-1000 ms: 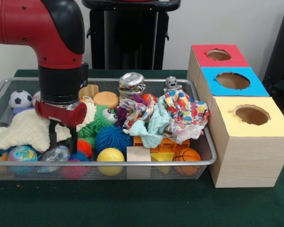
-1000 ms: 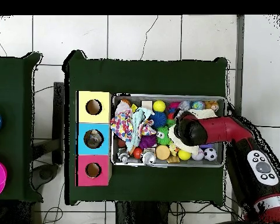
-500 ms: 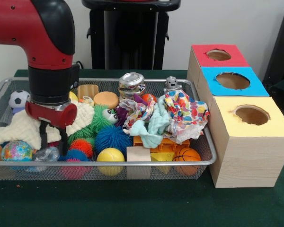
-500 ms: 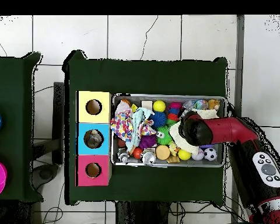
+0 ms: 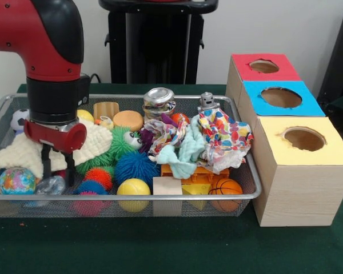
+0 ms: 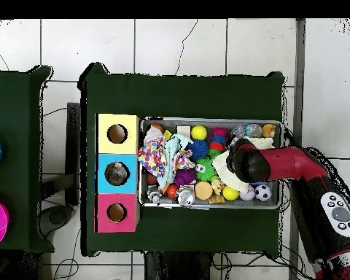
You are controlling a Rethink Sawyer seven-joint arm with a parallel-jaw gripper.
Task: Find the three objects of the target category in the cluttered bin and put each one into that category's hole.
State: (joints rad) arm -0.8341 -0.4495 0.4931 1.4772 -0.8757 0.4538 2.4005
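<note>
While the arm [image 5: 43, 34] has slid toward the picture's left end of the bin [image 5: 160, 197] over the last second, front view puts the gripper [image 5: 58, 174] low in the clutter now, past the cream cloth [image 5: 17, 154]. Both fingers [image 5: 46, 162] point straight down with a moderate gap between them and nothing clamped that I can see. One tip sits just beside the clear ball [image 5: 50, 185], and the globe ball [image 5: 16, 180] is near on the outer side. That reads as a search sweep, not a pick yet. The target category isn't stated, so I can't say which item is the task's thing (balls look the likeliest set at this end). Nothing is lifted and none of the holes is being approached. The yellow box [image 5: 300, 171], blue box [image 5: 308, 105] and red box [image 5: 246, 71] stand outside the bin's opposite end, well apart from the gripper.

Overhead view: the wrist has shifted further from the boxes and covers the tips, so finger gap can't be checked here. The arm [image 6: 280, 164] lies across the bin [image 6: 211, 206] end away from the boxes. Something possibly sits inside the blue box's hole [image 6: 117, 173], too dim to confirm. My read: no placement is under way, and all of the carry across the bin remains.
</note>
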